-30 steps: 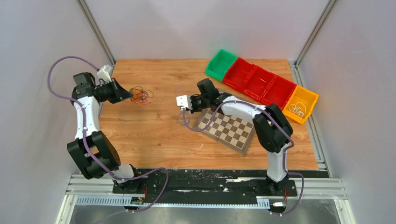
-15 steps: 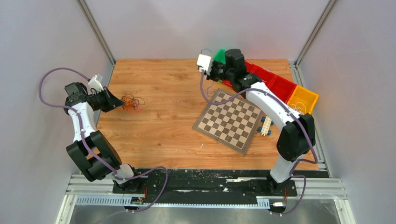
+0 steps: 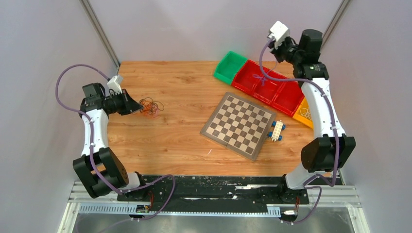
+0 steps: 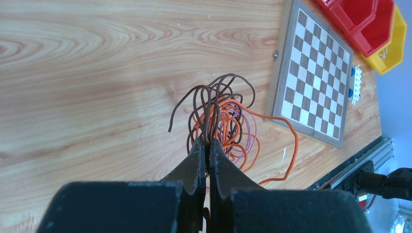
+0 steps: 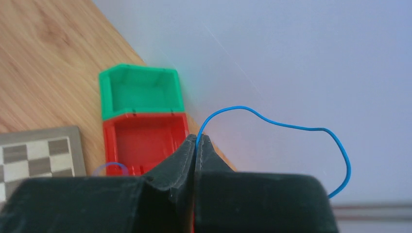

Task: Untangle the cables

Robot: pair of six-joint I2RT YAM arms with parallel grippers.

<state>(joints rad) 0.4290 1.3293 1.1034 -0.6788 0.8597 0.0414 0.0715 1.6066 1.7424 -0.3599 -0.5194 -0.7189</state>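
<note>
I counted one table (image 3: 170,141), one chessboard (image 3: 240,125), five bins (image 3: 249,77). The cables (image 4: 223,114) sat bunched at the table's left, my left gripper (image 4: 208,145) pinched shut on their brown strands. My right gripper (image 5: 196,141), high over the bins, was clamped on one blue wire (image 5: 272,122). I judged that strand pulled free; next it needed dropping in a bin, then another pull

orange-brown cables (image 4: 212,114), checkered board (image 3: 239,125), blue wire (image 5: 291,127)
</note>
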